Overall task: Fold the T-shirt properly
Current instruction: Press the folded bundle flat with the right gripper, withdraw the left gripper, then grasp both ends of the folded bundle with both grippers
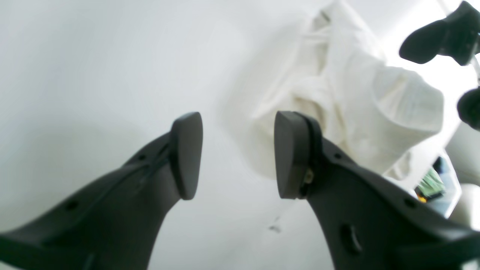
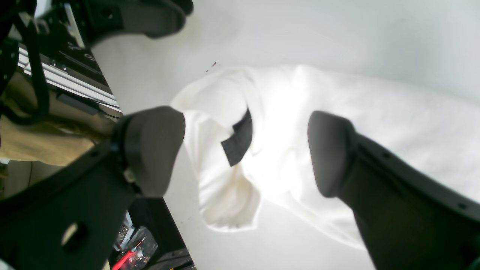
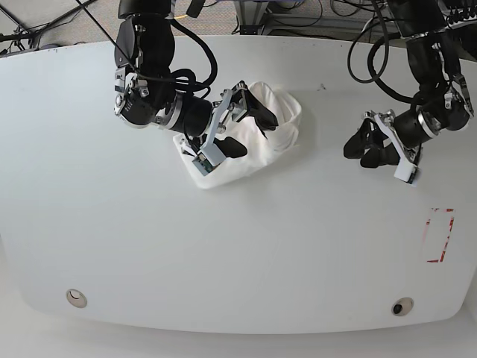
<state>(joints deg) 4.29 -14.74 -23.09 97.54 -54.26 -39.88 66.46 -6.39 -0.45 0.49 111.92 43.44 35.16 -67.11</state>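
White oval surface (image 3: pixel 223 261), rounded corners. Left of centre, toward the far edge: the T-shirt (image 3: pixel 279 119), crumpled in a heap, plain white side out, a black neck label showing in the right wrist view. Right pincer (image 3: pixel 242 123) directly above the heap, jaws spread wide, holding nothing. To the right, well apart from the shirt: left pincer (image 3: pixel 367 149) over bare surface, jaws parted, empty. Near the right edge: a red rectangle (image 3: pixel 438 235) marked on the surface. Beyond the far edge: cables (image 3: pixel 298 15) on the floor.
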